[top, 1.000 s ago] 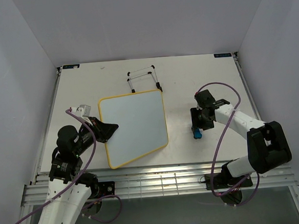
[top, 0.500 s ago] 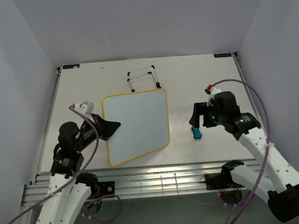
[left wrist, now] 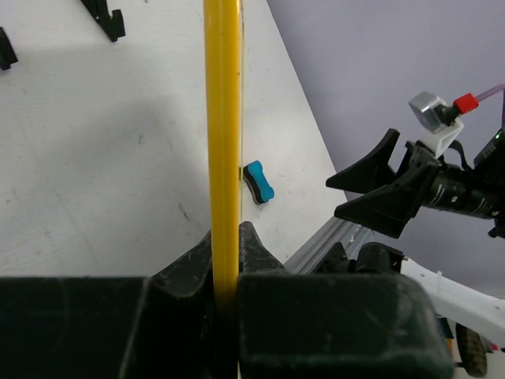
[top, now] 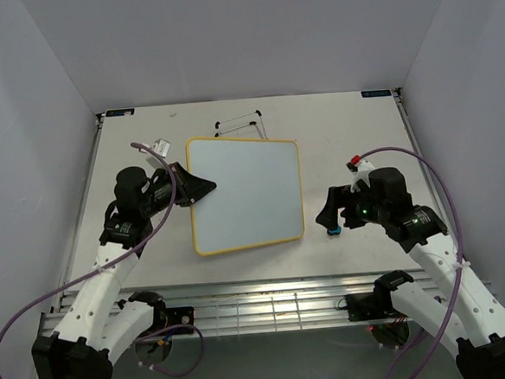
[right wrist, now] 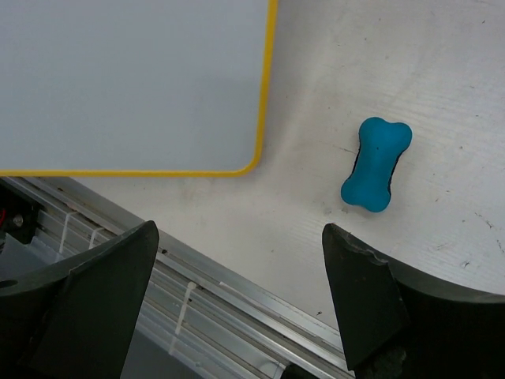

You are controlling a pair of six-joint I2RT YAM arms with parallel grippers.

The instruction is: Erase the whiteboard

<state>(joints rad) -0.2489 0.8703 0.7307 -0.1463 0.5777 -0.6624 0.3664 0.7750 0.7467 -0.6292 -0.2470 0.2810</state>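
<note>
The whiteboard (top: pixel 252 189), white with a yellow frame, is at mid-table and looks blank. My left gripper (top: pixel 207 189) is shut on its left edge; in the left wrist view the yellow frame (left wrist: pixel 223 95) runs straight up between the closed jaws (left wrist: pixel 225 237). A small blue eraser (top: pixel 332 230) lies on the table right of the board, free of both grippers. My right gripper (top: pixel 328 212) hovers well above the eraser, open and holding nothing. In the right wrist view the eraser (right wrist: pixel 376 163) lies ahead of the wide-apart fingers (right wrist: pixel 238 230), beside the board's corner (right wrist: pixel 134 79).
A wire easel stand (top: pixel 239 124) lies behind the board's far edge. The metal rail (right wrist: pixel 197 284) at the table's near edge lies clear of my right gripper. White walls close in the table on three sides.
My left gripper has carried the whiteboard up and to the right, squaring it. My right gripper has opened and risen above the eraser.
</note>
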